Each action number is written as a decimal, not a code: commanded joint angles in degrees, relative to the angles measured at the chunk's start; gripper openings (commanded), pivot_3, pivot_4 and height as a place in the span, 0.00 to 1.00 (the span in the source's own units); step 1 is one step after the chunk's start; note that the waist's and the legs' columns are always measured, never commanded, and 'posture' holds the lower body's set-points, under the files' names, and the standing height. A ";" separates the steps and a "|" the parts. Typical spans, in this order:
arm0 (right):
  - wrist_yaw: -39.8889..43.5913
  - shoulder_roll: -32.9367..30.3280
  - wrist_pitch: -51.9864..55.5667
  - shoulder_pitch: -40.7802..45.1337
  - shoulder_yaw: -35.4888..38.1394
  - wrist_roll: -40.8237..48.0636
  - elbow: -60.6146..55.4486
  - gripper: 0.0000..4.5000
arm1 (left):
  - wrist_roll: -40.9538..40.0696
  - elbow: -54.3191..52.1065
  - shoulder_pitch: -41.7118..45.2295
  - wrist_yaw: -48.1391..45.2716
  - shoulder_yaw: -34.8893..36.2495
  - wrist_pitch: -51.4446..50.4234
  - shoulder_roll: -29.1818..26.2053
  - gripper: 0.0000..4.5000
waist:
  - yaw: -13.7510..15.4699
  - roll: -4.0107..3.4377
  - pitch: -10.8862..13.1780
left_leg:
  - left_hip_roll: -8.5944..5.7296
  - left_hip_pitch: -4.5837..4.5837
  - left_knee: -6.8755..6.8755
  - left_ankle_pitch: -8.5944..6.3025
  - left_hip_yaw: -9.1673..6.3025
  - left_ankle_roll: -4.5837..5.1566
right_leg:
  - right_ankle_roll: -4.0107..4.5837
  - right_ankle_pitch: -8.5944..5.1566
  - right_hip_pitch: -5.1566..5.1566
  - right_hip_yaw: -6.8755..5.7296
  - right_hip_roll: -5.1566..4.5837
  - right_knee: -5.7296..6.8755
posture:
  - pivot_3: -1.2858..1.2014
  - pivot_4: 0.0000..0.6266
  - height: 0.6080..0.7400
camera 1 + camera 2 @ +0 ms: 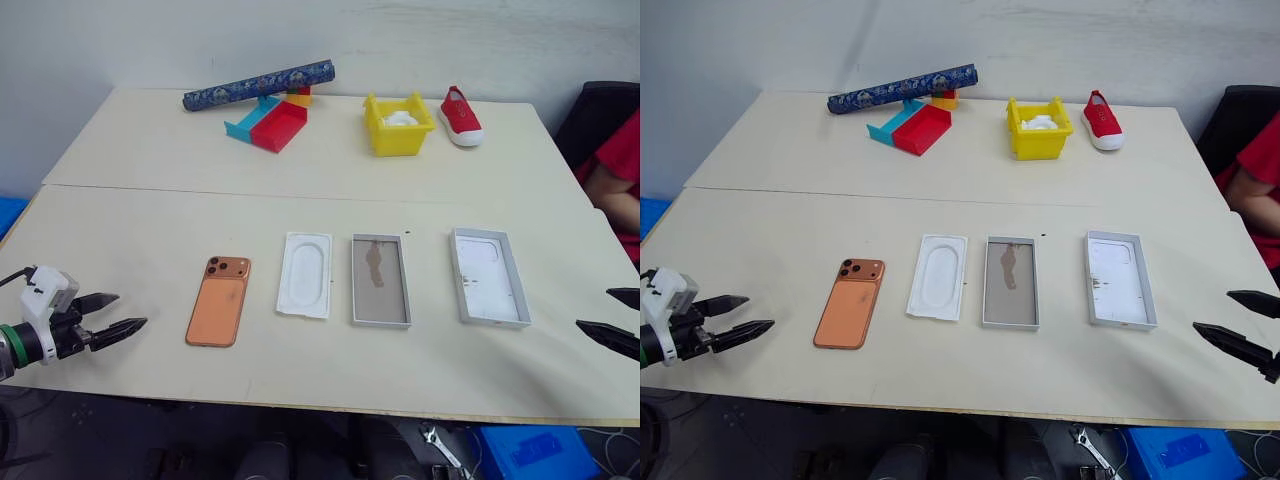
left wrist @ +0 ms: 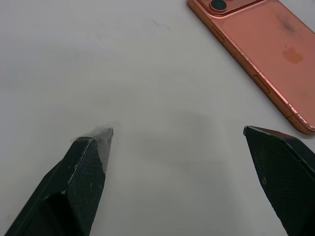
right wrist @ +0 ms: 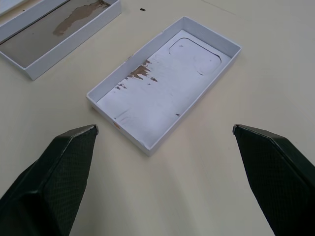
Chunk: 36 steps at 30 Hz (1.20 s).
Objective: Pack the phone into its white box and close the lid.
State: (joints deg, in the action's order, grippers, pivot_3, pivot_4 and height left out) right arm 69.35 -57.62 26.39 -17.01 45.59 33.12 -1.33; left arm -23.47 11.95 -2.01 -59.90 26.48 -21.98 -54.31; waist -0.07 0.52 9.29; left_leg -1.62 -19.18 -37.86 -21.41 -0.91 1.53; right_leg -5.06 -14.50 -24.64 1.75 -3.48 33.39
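Observation:
The orange-copper phone (image 1: 219,301) lies flat, back up, lenses at its far end, left of centre near the table's front; its edge also appears in the left wrist view (image 2: 261,54). The white box (image 1: 380,279), grey-brown floored with a dark smudge, sits at the centre. Right of it lies the lid (image 1: 488,276), white with brown marks inside, also seen as the lid (image 3: 165,88) in the right wrist view. My left gripper (image 1: 112,317) hovers open at the left edge, a short way left of the phone, holding nothing. My right gripper (image 1: 618,320) hangs open at the right edge, beside the lid.
A white rounded-corner insert (image 1: 305,274) lies between phone and box. At the back stand a yellow bin (image 1: 398,124), a red shoe (image 1: 460,116), red and blue trays (image 1: 270,124) and a patterned blue roll (image 1: 258,85). A person in red (image 1: 612,170) sits at the right.

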 commanded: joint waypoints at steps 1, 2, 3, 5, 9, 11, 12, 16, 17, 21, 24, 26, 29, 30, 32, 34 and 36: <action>-0.24 -0.70 0.64 0.36 1.83 0.53 -1.65 1.00 | -0.72 -1.55 -0.47 -0.27 1.61 1.40 0.09 0.99 | 0.00 0.00 0.00 | 0.00 0.00 0.00 0.00 0.00 0.00 | 0.00 0.00 0.00 0.00 0.00 0.00 | 0.52 0.24 1.00; -0.34 -0.74 0.91 0.48 1.89 0.59 -1.81 1.00 | -1.17 -1.68 -0.25 0.02 1.66 0.59 0.28 0.99 | 0.00 0.00 0.00 | 0.00 0.00 0.00 0.00 -0.01 0.00 | 0.00 0.00 0.00 0.00 0.00 0.00 | 0.52 0.24 1.00; -0.40 -0.75 1.09 0.54 1.98 0.61 -1.93 1.00 | -1.36 -1.75 -0.10 0.38 1.67 -0.09 0.33 0.99 | 0.00 0.00 0.00 | 0.00 0.00 0.00 0.00 -0.01 0.00 | 0.00 0.00 0.00 0.00 0.00 0.00 | 0.52 0.24 1.00; -0.44 -0.72 1.34 0.60 2.12 0.54 -2.11 1.00 | -1.10 -1.71 0.05 0.95 1.52 -0.56 0.25 0.99 | 0.00 0.00 0.00 | 0.00 0.00 0.00 0.00 0.00 0.00 | 0.00 0.00 0.00 0.00 0.00 0.01 | 0.52 0.24 1.00; -0.64 -0.61 1.35 0.68 2.16 0.22 -2.12 1.00 | -0.81 -1.56 -0.12 0.87 1.48 -0.16 0.12 0.99 | 0.00 0.00 0.00 | 0.00 0.01 0.00 0.00 0.00 0.00 | 0.00 0.00 0.00 0.00 0.00 0.01 | 0.52 0.24 1.00; -0.85 -0.60 1.32 0.82 2.10 0.15 -2.09 1.00 | -0.76 -1.48 -0.13 0.93 1.47 -0.13 0.11 0.99 | 0.00 0.00 0.00 | 0.00 0.00 0.00 0.00 0.00 0.00 | -0.01 0.00 0.00 0.00 0.00 0.01 | 0.52 0.24 1.00; -0.98 -0.60 1.34 0.87 2.09 0.13 -2.13 1.00 | -0.78 -1.49 -0.09 0.94 1.45 -0.21 0.10 0.99 | -0.01 0.00 0.00 | 0.00 0.01 0.00 0.00 0.00 0.00 | -0.01 0.00 0.00 0.00 0.00 0.01 | 0.52 0.24 1.00; -1.26 -0.60 1.37 0.73 2.27 0.13 -2.30 1.00 | -0.76 -1.73 0.13 1.13 1.03 -0.63 0.05 0.99 | -0.01 0.00 0.00 | 0.00 0.01 0.00 0.00 0.00 0.00 | -0.01 0.00 0.00 0.00 0.00 0.02 | 0.52 0.24 1.00; -1.35 -0.60 1.33 0.67 2.38 0.09 -2.35 1.00 | -0.71 -1.79 0.13 1.12 0.89 -0.75 -0.04 0.99 | -0.01 0.00 0.00 | 0.00 0.01 0.00 0.00 0.00 0.00 | -0.01 0.01 0.00 -0.01 0.00 0.02 | 0.52 0.24 1.00; -2.30 -0.37 1.27 0.66 3.08 0.07 -3.06 1.00 | -0.89 -1.46 0.91 1.03 0.45 -1.91 -0.42 0.99 | -0.01 0.00 0.00 | 0.00 0.01 0.00 0.00 0.00 0.00 | -0.01 0.01 0.00 0.00 0.00 0.02 | 0.52 0.24 1.00; -2.99 -0.05 1.44 0.22 3.19 0.27 -5.76 1.00 | -2.23 -2.22 2.95 0.90 -0.36 -5.85 -0.57 0.99 | 0.03 0.00 0.00 | 0.00 0.01 0.00 0.01 0.00 0.00 | -0.01 0.01 0.00 -0.01 0.00 0.04 | 0.52 0.24 1.00; -3.46 -0.06 2.11 -0.12 2.71 0.73 -9.59 1.00 | -3.98 -4.31 5.03 0.51 -1.81 -10.09 -0.49 0.99 | 0.06 0.00 0.00 | 0.00 0.01 0.00 0.01 -0.01 0.00 | -0.02 0.01 0.00 -0.02 0.00 0.05 | 0.52 0.24 1.00; -4.42 -0.29 4.92 0.29 1.88 3.07 -16.14 1.00 | -7.52 -8.04 7.97 -0.35 -4.08 -17.35 -0.61 0.99 | 0.05 0.02 -0.01 | -0.01 0.01 -0.02 0.02 -0.02 0.00 | -0.05 0.03 0.01 -0.04 0.00 0.11 | 0.52 0.24 1.00; -4.80 -0.29 6.12 0.61 1.58 4.15 -18.43 1.00 | -8.68 -9.54 8.71 -0.78 -4.92 -19.64 -0.75 0.99 | 0.04 0.02 -0.01 | -0.01 -0.01 -0.03 0.02 -0.04 -0.01 | -0.07 0.04 0.00 -0.05 0.01 0.15 | 0.52 0.24 1.00; -5.75 -0.32 8.31 1.50 0.79 6.30 -22.50 1.00 | -10.49 -11.84 10.70 -0.84 -6.77 -24.12 -0.87 0.99 | 0.04 0.03 -0.01 | -0.01 -0.01 -0.04 0.02 -0.04 -0.01 | -0.09 0.05 0.01 -0.05 0.01 0.23 | 0.52 0.24 1.00; -7.82 -0.23 10.10 3.69 -1.56 9.07 -27.73 1.00 | -12.98 -13.57 15.13 0.71 -9.86 -32.01 -0.46 0.99 | 0.02 0.04 -0.01 | -0.01 -0.01 -0.05 0.03 -0.05 -0.02 | -0.10 0.05 0.02 -0.06 0.02 0.26 | 0.52 0.24 1.00; -9.76 0.13 11.22 5.29 -4.06 11.12 -32.71 1.00 | -15.71 -15.53 19.41 2.00 -12.91 -39.40 0.57 0.99 | 0.03 0.10 0.01 | -0.01 -0.02 -0.13 0.04 -0.05 -0.03 | -0.15 0.08 0.02 -0.07 0.03 0.28 | 0.52 0.24 1.00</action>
State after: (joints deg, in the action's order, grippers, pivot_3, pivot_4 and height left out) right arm 61.13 -57.52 36.73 -12.48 42.22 41.69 -29.68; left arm -36.15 -0.64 15.57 -58.74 14.61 -55.84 -53.88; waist -0.04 0.63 9.30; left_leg -1.64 -19.20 -38.02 -21.37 -0.97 1.49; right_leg -5.23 -14.41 -24.61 1.67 -3.44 33.68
